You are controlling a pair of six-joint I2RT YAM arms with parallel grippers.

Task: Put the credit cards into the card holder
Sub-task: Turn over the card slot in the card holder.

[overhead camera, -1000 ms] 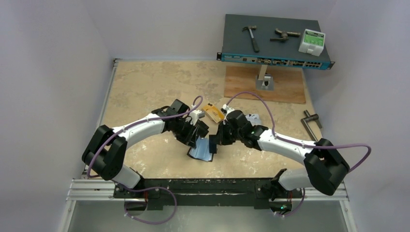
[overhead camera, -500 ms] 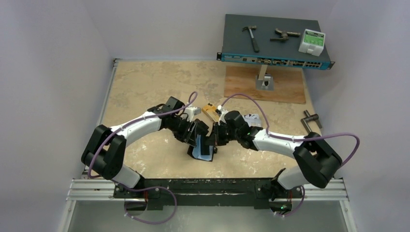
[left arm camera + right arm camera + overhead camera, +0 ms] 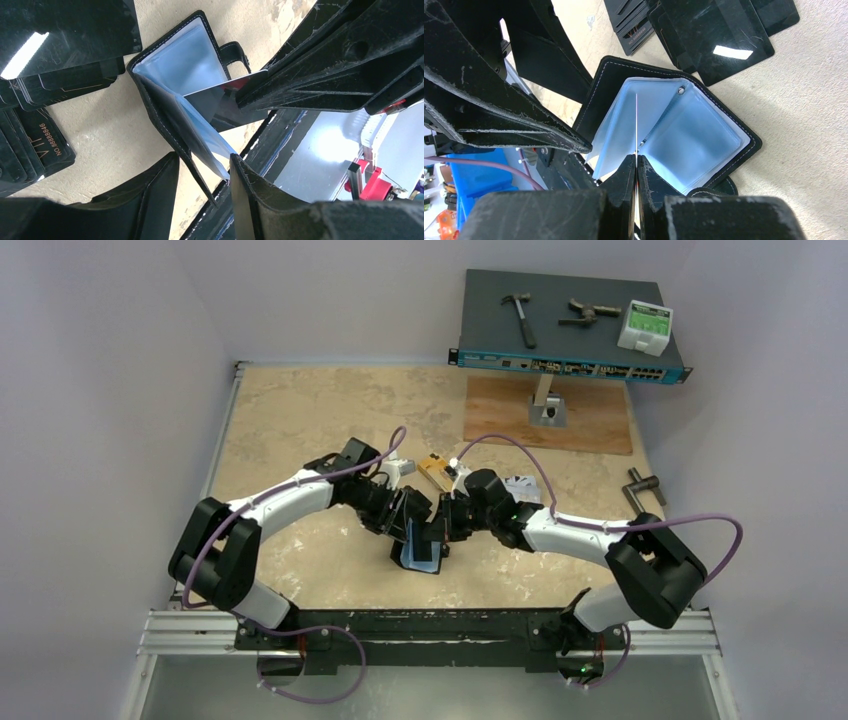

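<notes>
Over the last second the right arm swung in from 3 o'clock toward the small black folding card holder with bluish clear sleeves (image 3: 420, 552). For the last half second it has barely moved, so the approach looks finished and the fine work begun.

The right gripper (image 3: 636, 165) is pressed together on a thin glossy plastic card (image 3: 227, 102). The right wrist view shows the card edge-on as a pale line aimed at the fold between two sleeves. In the left wrist view its leading corner sits over the open sleeves, but I cannot tell whether it is inside a pocket.

The left gripper (image 3: 202, 170) brackets the raised flap of the card holder – a finger on each side, the fanned sleeves touching one. I cannot tell whether it truly pinches the flap.

The holder lies on the tan table (image 3: 300, 420) between the two grippers, near the front edge. An orange-yellow card (image 3: 436, 472) lies at its 12 o'clock and a silver-white card (image 3: 522, 486) at 2 o'clock. A pile of dark glossy cards (image 3: 716, 37) lies just beyond it.

My judgement is that insertion is at hand – the card must find a sleeve mouth, not the gap between sleeves.
</notes>
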